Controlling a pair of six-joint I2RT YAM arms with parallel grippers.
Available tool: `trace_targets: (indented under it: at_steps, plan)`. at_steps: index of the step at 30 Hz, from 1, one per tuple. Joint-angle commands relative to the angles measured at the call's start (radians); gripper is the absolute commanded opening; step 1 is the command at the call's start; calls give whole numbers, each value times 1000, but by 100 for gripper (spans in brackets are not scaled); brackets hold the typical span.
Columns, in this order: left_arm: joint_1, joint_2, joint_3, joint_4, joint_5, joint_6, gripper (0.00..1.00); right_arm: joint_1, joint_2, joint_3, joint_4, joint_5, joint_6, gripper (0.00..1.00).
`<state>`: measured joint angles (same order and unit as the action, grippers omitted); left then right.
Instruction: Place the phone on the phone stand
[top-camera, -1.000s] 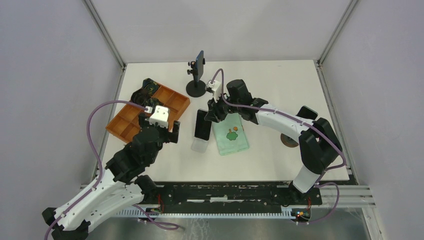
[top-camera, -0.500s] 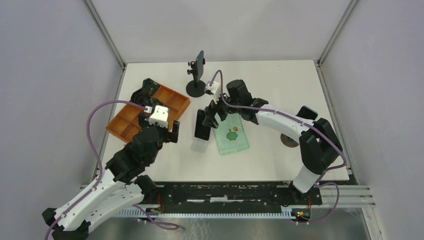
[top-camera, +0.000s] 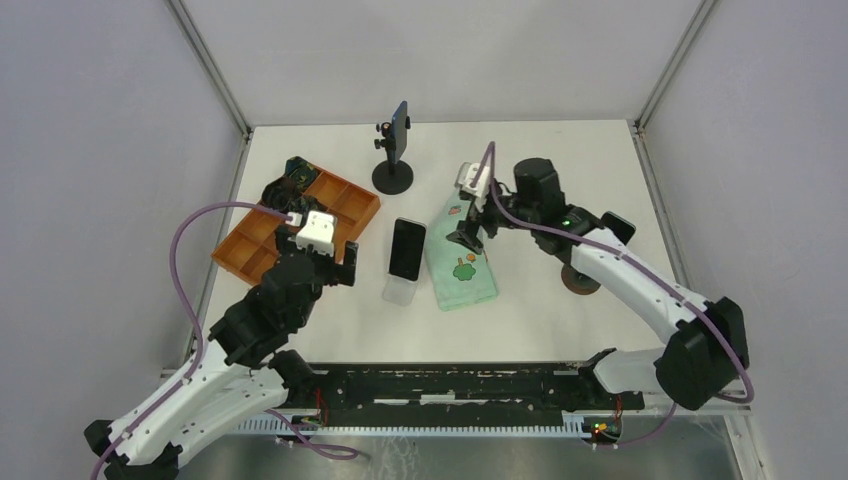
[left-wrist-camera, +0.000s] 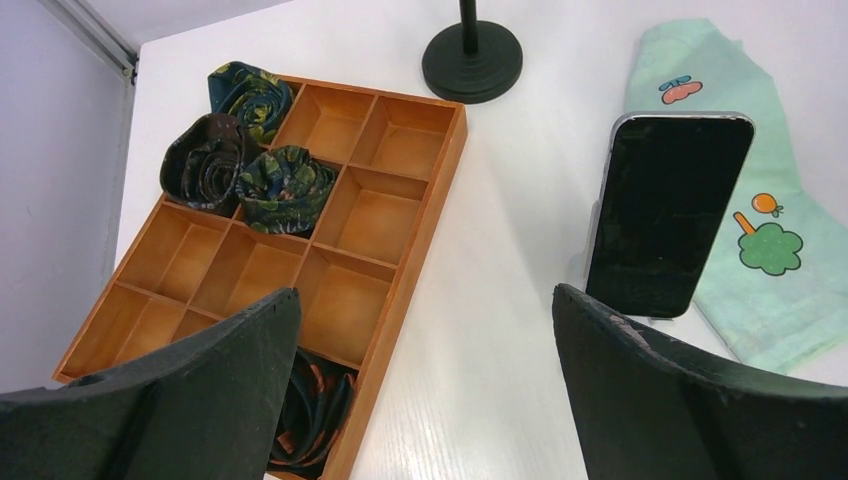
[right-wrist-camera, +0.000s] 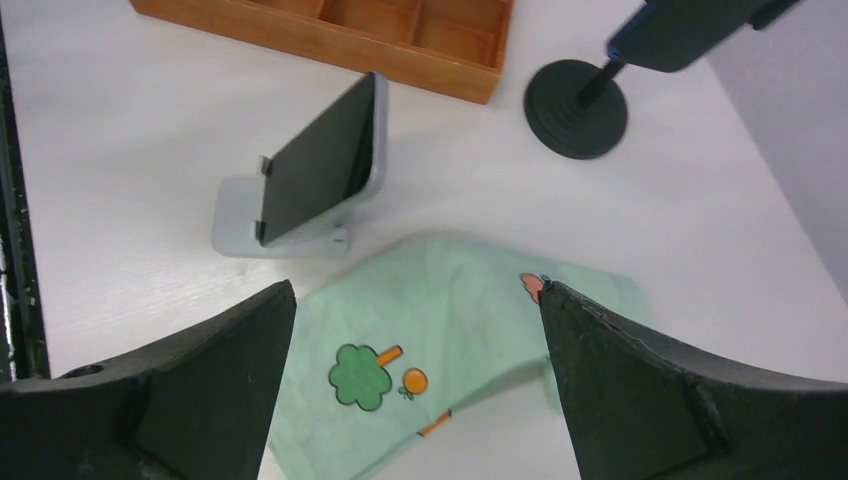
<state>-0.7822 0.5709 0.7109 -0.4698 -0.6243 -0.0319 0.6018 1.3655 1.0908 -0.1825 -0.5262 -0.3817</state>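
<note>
Phone stand (right-wrist-camera: 236, 222) largely behind phone (right-wrist-camera: 320, 170)

The phone (left-wrist-camera: 668, 215) has a glossy black screen and a silver rim, and its stand (right-wrist-camera: 240, 225) is pale grey. The cloth (right-wrist-camera: 470, 300) is mint green, printed with a dark green tree and small orange fruit. The tray (left-wrist-camera: 430, 215) is orange-brown wood. Its rolled ties (left-wrist-camera: 285, 187) are dark: navy and green florals, one brown, one flecked orange. The tabletop (top-camera: 560, 160) is white. The mount (left-wrist-camera: 471, 62) near the far edge is black, and the blue phone (top-camera: 399, 130) on it has a dark face. The arms (top-camera: 200, 395) are white and black
</note>
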Motion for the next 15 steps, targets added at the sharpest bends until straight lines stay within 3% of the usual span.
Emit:
trace_targets:
  at_steps: [1,4,8,15]
  plan:
    - [9,-22,9,39,47,-2,100,-162,-132,-78,4,-137,-56,98]
    - [9,-41,30,44,92,-49,100,-235,-217,-90,-77,-125,-114,98]
    - [9,-63,88,56,183,-146,100,-253,-302,-17,-265,33,-229,98]
    - [9,14,297,71,392,-251,100,-270,-399,152,-357,259,-162,98]
